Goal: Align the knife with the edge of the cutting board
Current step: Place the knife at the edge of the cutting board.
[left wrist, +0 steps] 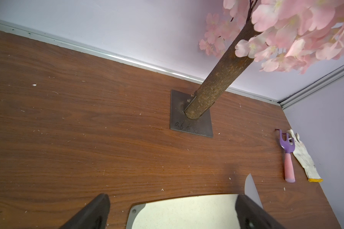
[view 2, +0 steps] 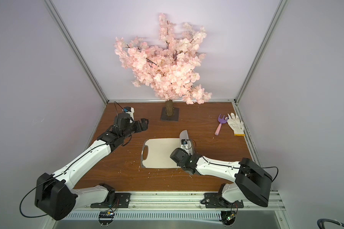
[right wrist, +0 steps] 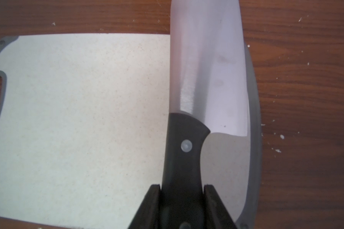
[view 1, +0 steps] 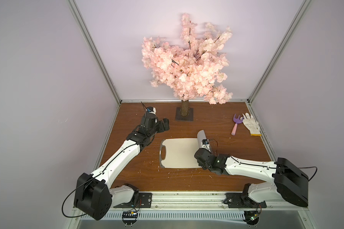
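Placement is in hand: the knife [right wrist: 207,69] is clamped by its black handle between the closed jaws of the right gripper [right wrist: 182,188] and is held along the short edge of the cutting board [right wrist: 77,119] opposite the cutout, its tip passing the far rim. The left gripper [left wrist: 172,202] is held wide open, empty, well apart. Next, squaring to that rim, setting flat and release are judged to be needed.

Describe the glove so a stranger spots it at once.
Start at the pink blossom tree at the back of the wooden table. Near the table's right edge two things lie side by side. The glove is the white one with a yellow cuff, beside the purple-and-pink fork.
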`<state>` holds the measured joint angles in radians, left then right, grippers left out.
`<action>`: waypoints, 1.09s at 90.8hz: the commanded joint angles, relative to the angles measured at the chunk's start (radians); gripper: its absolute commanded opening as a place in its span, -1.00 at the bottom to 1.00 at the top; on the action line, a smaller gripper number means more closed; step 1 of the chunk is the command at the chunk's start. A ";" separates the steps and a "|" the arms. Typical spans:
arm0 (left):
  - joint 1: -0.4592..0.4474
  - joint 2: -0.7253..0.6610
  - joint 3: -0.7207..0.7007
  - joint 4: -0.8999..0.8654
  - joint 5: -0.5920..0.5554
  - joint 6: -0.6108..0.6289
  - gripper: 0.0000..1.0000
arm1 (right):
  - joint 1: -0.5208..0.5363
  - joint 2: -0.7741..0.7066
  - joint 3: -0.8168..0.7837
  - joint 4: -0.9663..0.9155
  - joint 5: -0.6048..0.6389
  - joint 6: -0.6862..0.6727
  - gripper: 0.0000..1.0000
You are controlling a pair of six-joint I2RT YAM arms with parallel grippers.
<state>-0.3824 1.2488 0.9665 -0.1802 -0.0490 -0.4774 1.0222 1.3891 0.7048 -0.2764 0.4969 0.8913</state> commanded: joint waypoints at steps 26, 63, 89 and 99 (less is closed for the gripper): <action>0.013 0.030 0.020 -0.002 0.018 -0.015 1.00 | 0.061 -0.026 0.000 -0.062 0.125 0.131 -1.00; 0.012 0.043 0.019 -0.005 0.014 -0.015 1.00 | 0.141 0.003 -0.036 -0.066 0.135 0.213 -1.00; 0.012 0.051 0.021 -0.008 0.016 -0.015 1.00 | 0.145 0.004 -0.047 -0.064 0.144 0.232 -0.93; 0.012 0.054 0.021 -0.008 0.018 -0.015 1.00 | 0.147 0.004 -0.056 -0.054 0.138 0.236 -0.82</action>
<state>-0.3813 1.2888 0.9665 -0.1802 -0.0368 -0.4923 1.1633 1.4006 0.6498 -0.3378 0.5854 1.1049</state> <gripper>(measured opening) 0.998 0.361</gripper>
